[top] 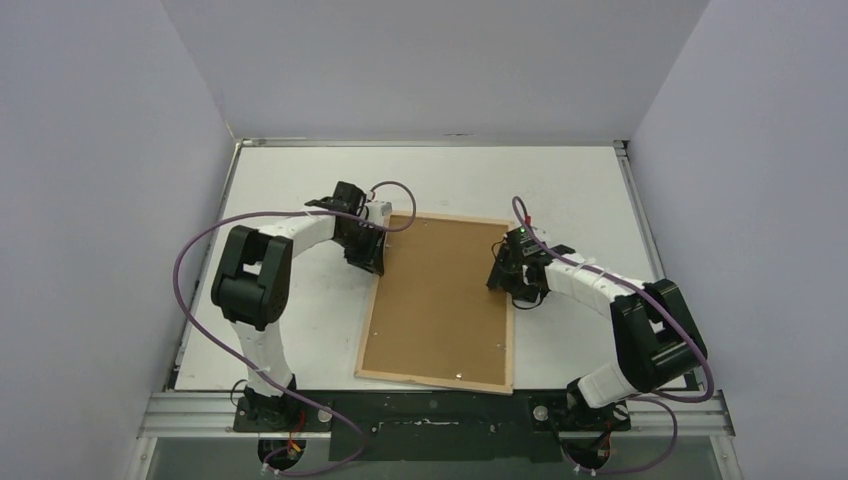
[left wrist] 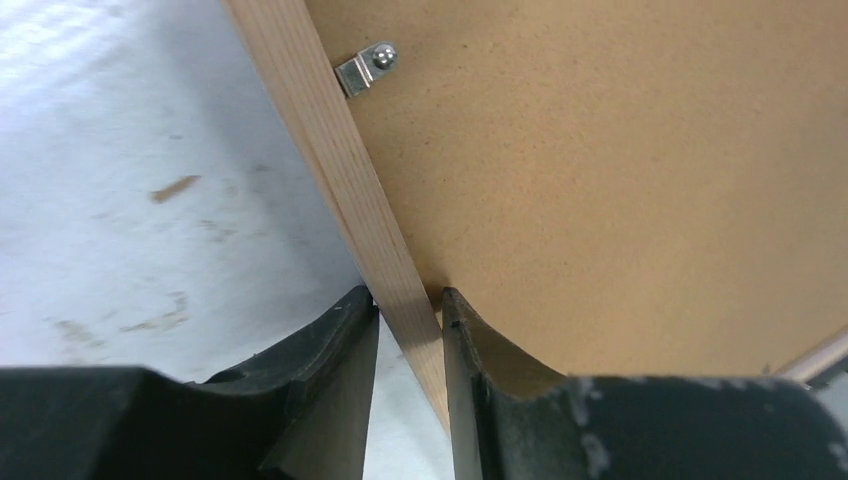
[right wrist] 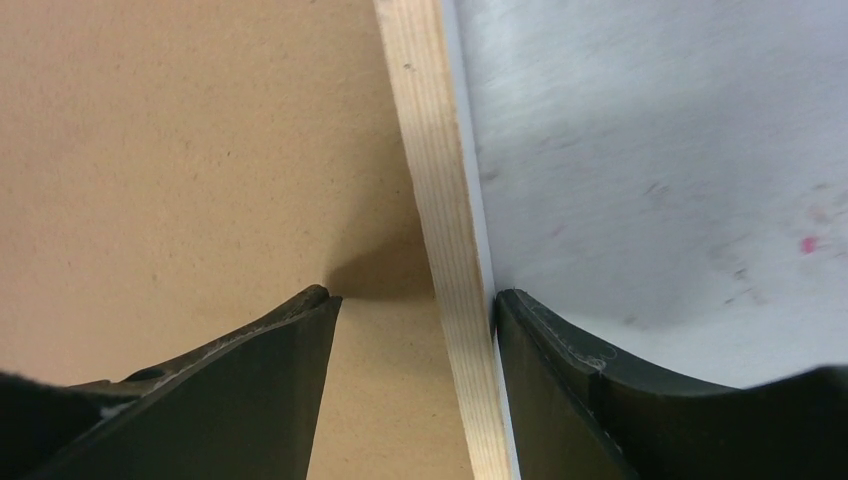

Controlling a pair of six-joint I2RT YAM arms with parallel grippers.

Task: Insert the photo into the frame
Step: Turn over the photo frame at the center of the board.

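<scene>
Your left gripper pinches the left bar of the frame, one finger pressed to each side of the wood; your right gripper straddles the frame's right bar with jaws apart, the inner finger clear of the wood, over the backing panel. The frame lies flat on the table, back up, the panel seated inside it; the photo shows in no view. If you lift on one grip, the frame may twist or slip; if the metal clip inside the left bar is loose, the panel could drop out.
</scene>
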